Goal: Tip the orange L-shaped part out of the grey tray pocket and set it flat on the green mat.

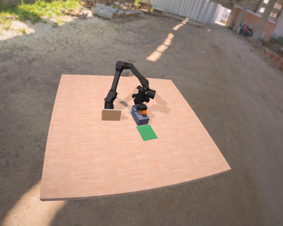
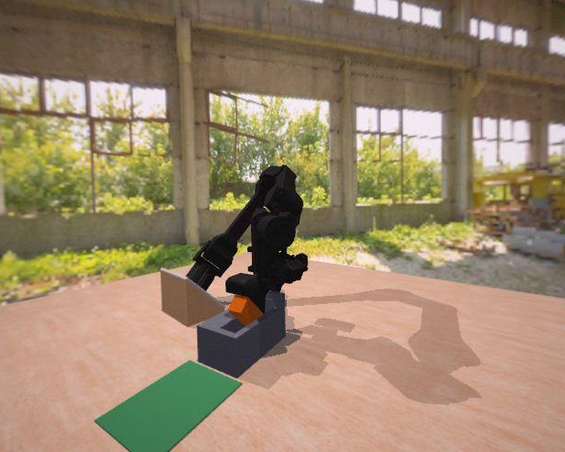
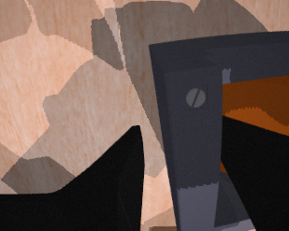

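The orange part [image 1: 143,112] [image 2: 245,310] [image 3: 261,93] is tilted in the pocket of the grey tray [image 1: 141,122] [image 2: 219,350] [image 3: 188,143]. Its end toward the green mat [image 1: 146,132] [image 2: 169,404] stands raised above the tray's rim. Its L-shaped end is down in the pocket, largely hidden by the gripper. My gripper [image 1: 141,107] [image 2: 262,299] [image 3: 174,127] is partly open, with nothing between its fingers. In the wrist view one finger reaches into the pocket over the part, and the other is outside the tray wall. Contact at the fingertip is hidden. The mat bears nothing.
A brown slanted panel [image 1: 111,115] [image 2: 179,296] stands beside the tray, in front of the arm's base. The tray has a raised wall at its end away from the mat, close to the gripper. The arm's shadow falls on the table [image 1: 116,160] [image 2: 382,396].
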Robot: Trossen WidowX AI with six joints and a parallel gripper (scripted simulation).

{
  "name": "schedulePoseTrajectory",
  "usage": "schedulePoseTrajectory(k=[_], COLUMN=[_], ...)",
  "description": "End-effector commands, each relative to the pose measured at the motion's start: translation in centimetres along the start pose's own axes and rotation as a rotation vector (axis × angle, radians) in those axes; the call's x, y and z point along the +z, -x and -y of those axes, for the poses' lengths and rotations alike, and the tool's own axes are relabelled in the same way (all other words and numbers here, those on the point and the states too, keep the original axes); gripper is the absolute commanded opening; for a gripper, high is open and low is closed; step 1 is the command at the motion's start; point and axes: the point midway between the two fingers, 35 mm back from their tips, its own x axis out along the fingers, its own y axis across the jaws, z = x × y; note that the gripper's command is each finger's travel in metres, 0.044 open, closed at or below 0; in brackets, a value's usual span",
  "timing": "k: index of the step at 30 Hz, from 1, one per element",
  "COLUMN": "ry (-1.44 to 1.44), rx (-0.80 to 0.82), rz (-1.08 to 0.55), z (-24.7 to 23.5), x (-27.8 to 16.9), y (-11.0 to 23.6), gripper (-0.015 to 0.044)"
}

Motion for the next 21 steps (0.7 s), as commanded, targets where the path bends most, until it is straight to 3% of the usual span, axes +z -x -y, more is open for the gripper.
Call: schedulePoseTrajectory(k=[1, 8, 16, 21], ry=[0.004, 0.002, 0.001, -0.002], rx=[-0.006, -0.009, -0.010, -0.023], rz=[0.003, 0.003, 0.001, 0.023], z=[-0.7, -0.6, 0.3, 0.3], x=[0.1, 0.2, 0.0, 0.2], y=[0.8, 2.2, 10.5, 10.5], gripper=[0.0180, 0.0180, 0.0180, 0.0180])
